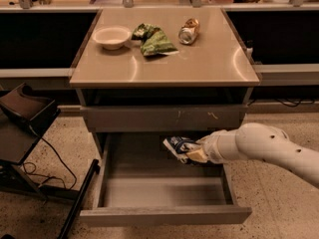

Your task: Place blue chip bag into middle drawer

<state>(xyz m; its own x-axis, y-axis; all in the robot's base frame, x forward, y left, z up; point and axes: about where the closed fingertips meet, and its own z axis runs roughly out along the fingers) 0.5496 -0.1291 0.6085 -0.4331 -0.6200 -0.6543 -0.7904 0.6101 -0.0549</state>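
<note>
**A:** Where is your bag right now?

**B:** Your claw (194, 154) holds the blue chip bag (177, 146) by one end. It is over the back of the open middle drawer (164, 216), just beneath the scuffed front (164, 117) above that drawer.

**A:** What could go wrong?

**B:** If you let go there, the bag may snag on that upper front or hang over the drawer's back edge. It looks crumpled: dark blue foil with a white patch.

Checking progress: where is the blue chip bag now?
In the camera view, the blue chip bag is held by the tool over the open middle drawer, near its back, below the scuffed drawer front.
</note>
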